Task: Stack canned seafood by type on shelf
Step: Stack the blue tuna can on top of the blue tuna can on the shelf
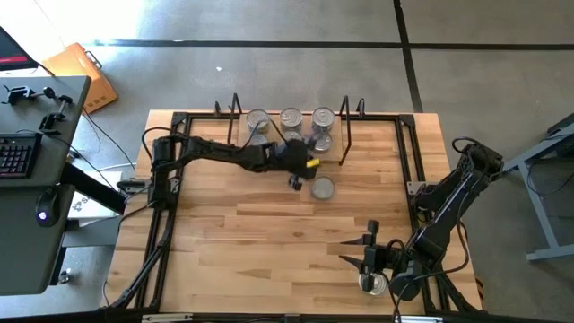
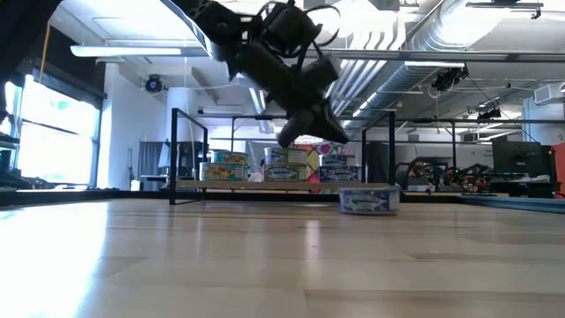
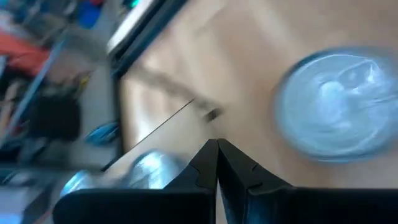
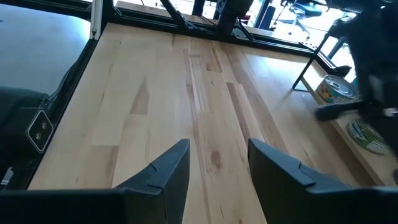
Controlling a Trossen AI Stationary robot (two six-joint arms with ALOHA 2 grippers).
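Note:
The shelf [image 1: 377, 144] stands at the table's far middle, a light board between black wire end frames. Several silver-topped tins [image 1: 290, 118] rest on it, some stacked [image 2: 287, 166]. One loose silver-topped tin [image 1: 322, 187] sits flat on the table just in front of the shelf [image 3: 339, 102]. My left gripper [image 1: 295, 182] hangs above the table just left of that tin, shut [image 3: 216, 155], clear of it. My right gripper [image 1: 360, 253] waits near the front right, open [image 4: 217, 165], with nothing between its fingers.
A round silver thing [image 1: 372, 283] lies by the right arm near the table's front edge. Black metal frame rails [image 1: 160, 242] run along the tabletop's edges. Bare wood [image 1: 242, 242] spreads across the near half. A desk with a keyboard [image 1: 18, 152] stands off to the left.

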